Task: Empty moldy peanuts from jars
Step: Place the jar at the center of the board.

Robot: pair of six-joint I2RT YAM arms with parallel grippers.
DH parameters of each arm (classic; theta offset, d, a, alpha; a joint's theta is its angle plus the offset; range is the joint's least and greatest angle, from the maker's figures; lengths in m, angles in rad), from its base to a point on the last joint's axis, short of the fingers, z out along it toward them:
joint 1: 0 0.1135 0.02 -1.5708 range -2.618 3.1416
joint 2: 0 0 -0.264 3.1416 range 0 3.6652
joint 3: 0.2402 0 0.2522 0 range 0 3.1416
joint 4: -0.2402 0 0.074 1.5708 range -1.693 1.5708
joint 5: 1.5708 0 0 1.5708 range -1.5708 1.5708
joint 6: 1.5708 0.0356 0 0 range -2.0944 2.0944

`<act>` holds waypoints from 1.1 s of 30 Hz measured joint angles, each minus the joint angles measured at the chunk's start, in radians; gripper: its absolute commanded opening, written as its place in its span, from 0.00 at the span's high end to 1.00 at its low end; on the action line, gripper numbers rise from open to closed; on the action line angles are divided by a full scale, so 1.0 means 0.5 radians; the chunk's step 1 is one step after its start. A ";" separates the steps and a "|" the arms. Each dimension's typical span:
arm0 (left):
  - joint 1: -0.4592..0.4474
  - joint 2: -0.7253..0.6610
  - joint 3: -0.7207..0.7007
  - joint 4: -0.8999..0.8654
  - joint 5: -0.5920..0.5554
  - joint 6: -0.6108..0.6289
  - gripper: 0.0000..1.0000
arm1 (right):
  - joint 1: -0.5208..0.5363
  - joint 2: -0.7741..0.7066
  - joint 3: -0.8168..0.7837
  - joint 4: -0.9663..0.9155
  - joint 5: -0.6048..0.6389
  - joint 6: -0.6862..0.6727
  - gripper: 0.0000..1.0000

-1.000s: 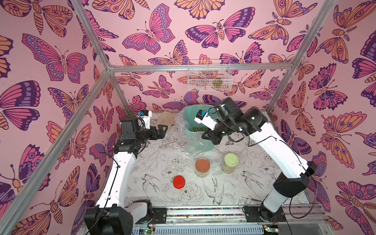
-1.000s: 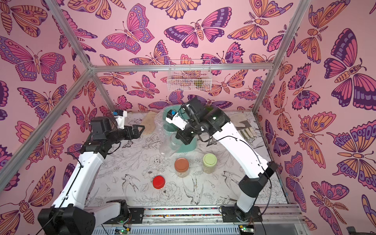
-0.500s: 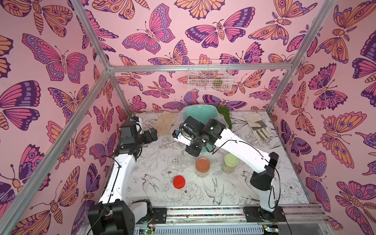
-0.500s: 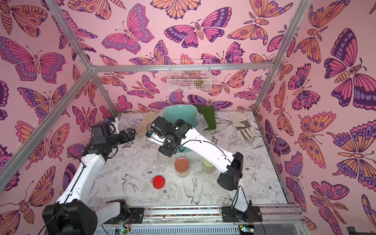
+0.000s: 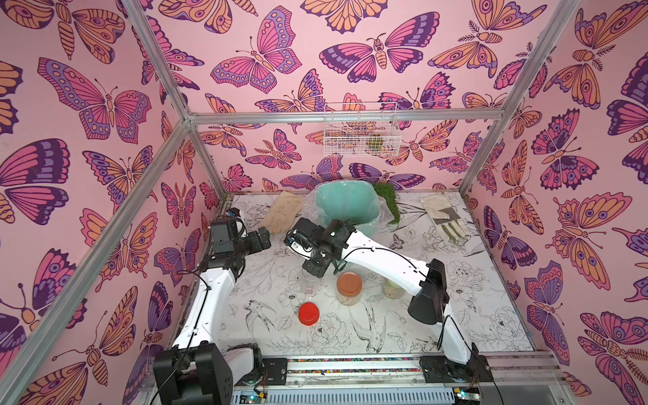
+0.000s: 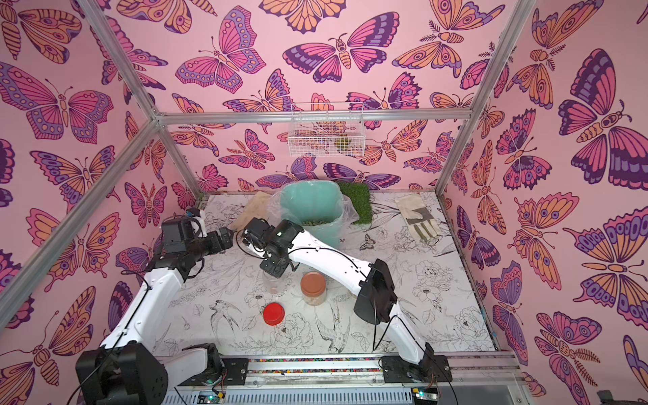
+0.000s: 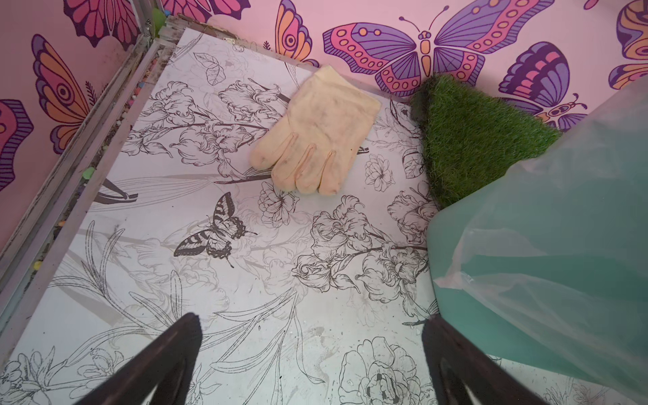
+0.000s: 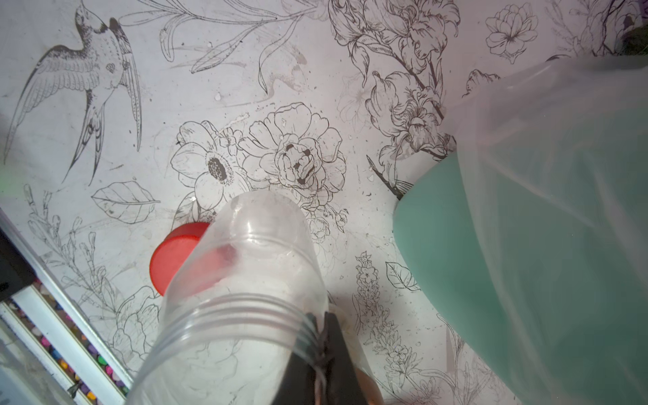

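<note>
- Right gripper (image 5: 315,271) is clamped on the clear jar (image 5: 310,284), pinching the rim wall on one side. The jar looks empty, mouth up, lid off.
- Can't tell from above whether the jar's base touches the table (image 5: 473,298) or hangs just over it.
- Left gripper (image 7: 312,321) is spread wide and holding nothing, far left, near the bin (image 5: 345,210).
- Peanuts (image 6: 317,223) show in the bin. More sit in the brown-lid jar (image 5: 349,288), just right of the held jar. The green-lid jar (image 5: 392,290) is half hidden by the right arm.
- Risks:
  - A one-sided rim pinch lets the jar swing or slip.
  - Letting go above the table could tip it onto the red lid (image 5: 309,314) on its near side.
  - Pulling the right arm back low could clip the green-lid jar.
</note>
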 measured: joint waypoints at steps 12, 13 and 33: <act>0.008 -0.028 0.000 0.000 0.005 -0.001 0.00 | 0.003 0.284 0.186 -0.018 0.115 0.024 0.78; 0.008 -0.028 0.000 0.000 0.005 -0.001 0.00 | 0.003 0.299 0.211 -0.017 0.115 0.021 0.73; 0.008 -0.051 0.010 -0.034 0.075 0.012 0.00 | 0.004 0.021 0.124 0.067 0.193 0.070 0.17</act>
